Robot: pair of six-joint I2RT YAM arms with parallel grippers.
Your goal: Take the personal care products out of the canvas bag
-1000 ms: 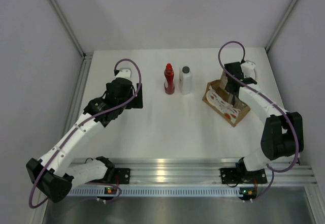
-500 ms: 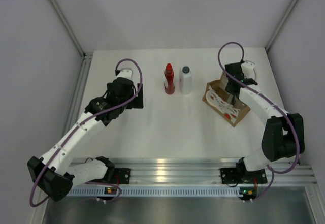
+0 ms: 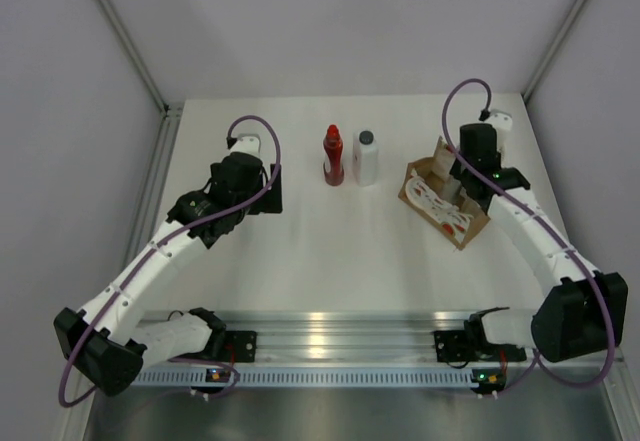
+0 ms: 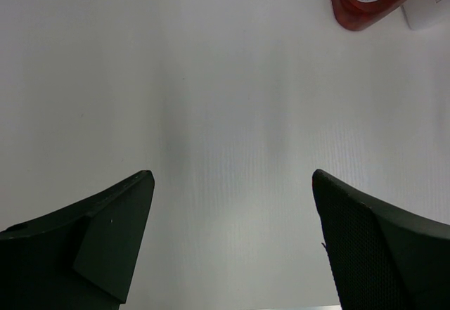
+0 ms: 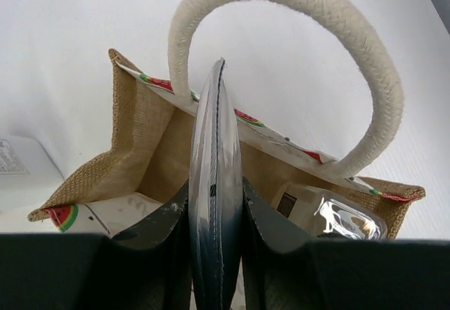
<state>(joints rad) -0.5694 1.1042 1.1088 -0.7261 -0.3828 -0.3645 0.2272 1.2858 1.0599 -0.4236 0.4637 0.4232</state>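
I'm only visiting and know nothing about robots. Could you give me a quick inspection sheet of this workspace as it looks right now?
Surface: white table, no spills seen.
Job's things: red bottle and white bottle stand side by side outside the canvas bag; clear bottle is inside the bag; slim grey-white tube is gripped at the bag's opening.
Clutter: nothing seen.
Grippers: left gripper is open over bare table; right gripper is shut on the tube.
Cables: a purple cable loops along each arm, clear of the objects.
Surroundings: pale walls; metal rail at the near edge.
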